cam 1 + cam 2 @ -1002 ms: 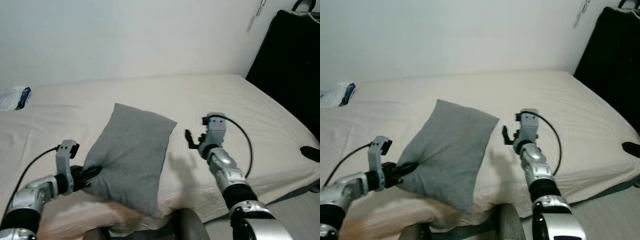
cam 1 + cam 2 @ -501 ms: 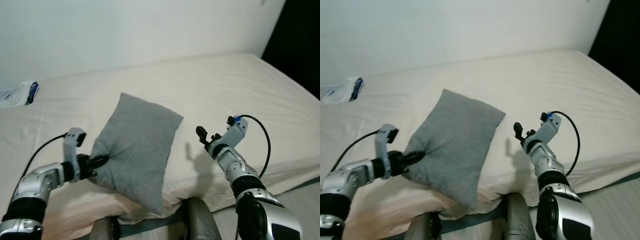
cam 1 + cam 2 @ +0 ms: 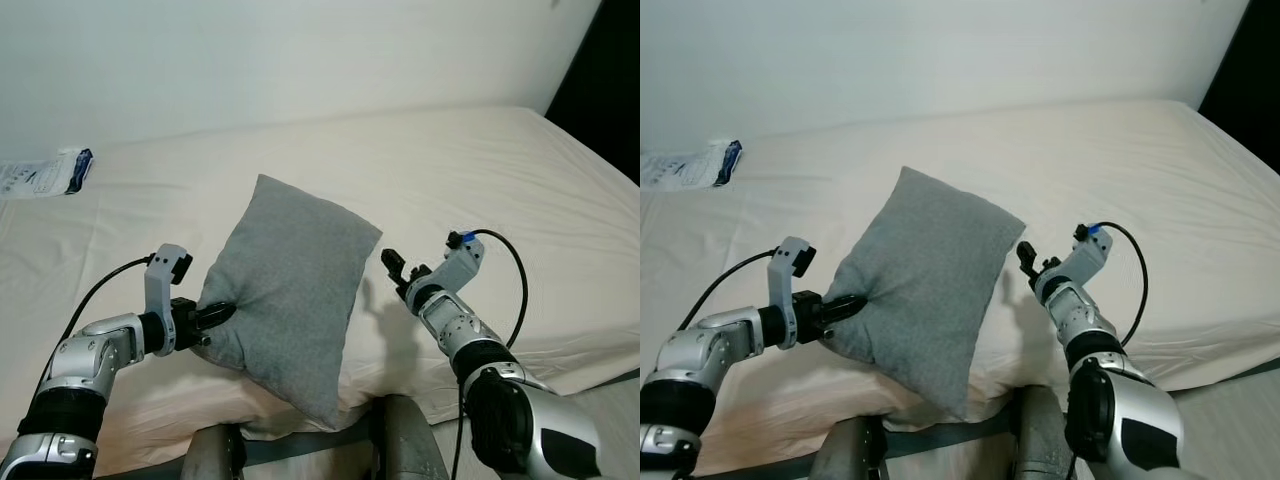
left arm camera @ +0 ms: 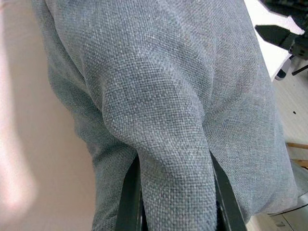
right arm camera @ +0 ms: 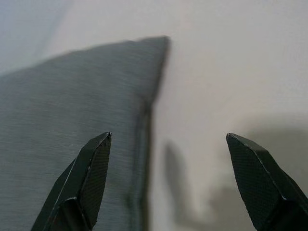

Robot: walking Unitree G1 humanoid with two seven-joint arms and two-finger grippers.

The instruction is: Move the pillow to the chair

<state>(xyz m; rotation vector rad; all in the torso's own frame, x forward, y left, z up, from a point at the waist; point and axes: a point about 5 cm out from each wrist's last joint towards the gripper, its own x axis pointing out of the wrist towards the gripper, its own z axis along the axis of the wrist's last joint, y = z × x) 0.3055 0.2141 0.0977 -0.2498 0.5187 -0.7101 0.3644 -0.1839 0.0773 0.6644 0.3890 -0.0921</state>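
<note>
A grey fabric pillow (image 3: pixel 290 285) lies tilted on the cream bed (image 3: pixel 470 170), its lower corner hanging past the near edge. My left gripper (image 3: pixel 218 315) is shut on a bunched fold of the pillow's left side; the left wrist view shows the cloth (image 4: pixel 173 144) pinched between the two black fingers. A short way off the pillow's right edge, my right gripper (image 3: pixel 392 268) stands open over the sheet and holds nothing. Its fingertips (image 5: pixel 89 168) point at the pillow's right edge (image 5: pixel 149 106).
A white packet with blue print (image 3: pixel 45 172) lies at the far left of the bed by the white wall. A dark object (image 3: pixel 610 70) stands at the right edge. Grey floor (image 3: pixel 620 400) shows beyond the bed's near right corner.
The camera has shifted, so the whole scene has slid. My left gripper still holds the pillow, whose left side has risen slightly. My right gripper has moved closer to the pillow's right edge.
</note>
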